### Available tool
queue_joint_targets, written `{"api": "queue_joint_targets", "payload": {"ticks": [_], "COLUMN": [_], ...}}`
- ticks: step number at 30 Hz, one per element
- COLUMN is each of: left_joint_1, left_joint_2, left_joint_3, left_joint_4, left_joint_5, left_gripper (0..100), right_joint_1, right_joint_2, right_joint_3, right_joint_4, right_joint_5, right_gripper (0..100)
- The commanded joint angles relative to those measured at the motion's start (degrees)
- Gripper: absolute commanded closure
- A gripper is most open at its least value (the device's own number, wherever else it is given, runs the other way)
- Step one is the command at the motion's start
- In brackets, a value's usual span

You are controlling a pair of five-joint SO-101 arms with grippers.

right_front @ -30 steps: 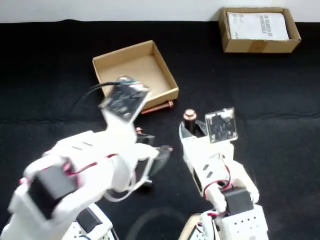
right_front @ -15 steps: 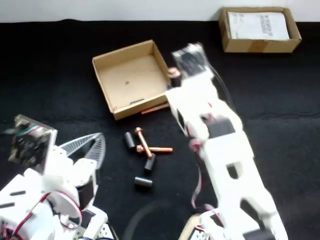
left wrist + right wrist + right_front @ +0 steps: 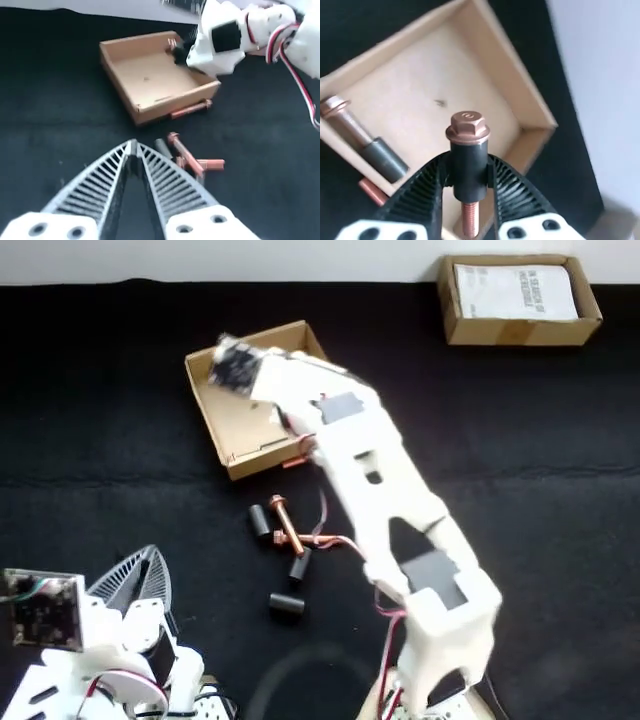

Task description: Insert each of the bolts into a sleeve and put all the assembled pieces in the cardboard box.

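right gripper [image 3: 468,162] — sleeved bolt [image 3: 467,145] clamped between fingers [image 3: 427,187], over cardboard box [image 3: 420,90] | left gripper [image 3: 132,146] — closed

Sleeved bolt [image 3: 466,159] upright over cardboard box [image 3: 420,70]; second assembly [image 3: 364,138] inside.

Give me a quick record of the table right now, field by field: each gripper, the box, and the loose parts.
right gripper: shut on a sleeved bolt, above the box
left gripper: shut, empty, back from the parts
box contents: one assembled piece visible
loose bolts: three, two by the sleeves, a third beside the box's outer wall
loose sleeves: three, on the table
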Motion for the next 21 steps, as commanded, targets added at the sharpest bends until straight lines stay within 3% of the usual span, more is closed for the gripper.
{"api": "queue_joint_targets", "payload": {"ticks": [1, 9, 11, 16, 21], "left_joint_1": [-2.2, -3.1, -3.1, -3.1, -2.9], "left_joint_2": [-0.8, -0.8, -0.8, -0.8, -0.8], "left_joint_3": [0.3, 0.3, 0.3, 0.3, 0.4], "left_joint_4": [2.7, 4.0, 4.0, 3.9, 3.8], "left_joint_5": [-0.3, -0.3, -0.3, -0.4, -0.4], "left_gripper": [99, 99, 99, 99, 99], "right_joint_1": [-2.2, -2.4, -2.5, -3.0, -3.7], "right_joint_2": [4.3, 15.1, 15.2, 13.7, 10.6], "right_joint_3": [-5.6, -7.8, -7.7, -11.4, -19.7], "right_joint_4": [-1.2, -0.9, 0.0, 10.6, 18.2], "right_joint_5": [5.5, 17.2, 17.1, 13.9, 7.1], "right_gripper": [99.1, 98.9, 96.5, 74.5, 76.9]}}
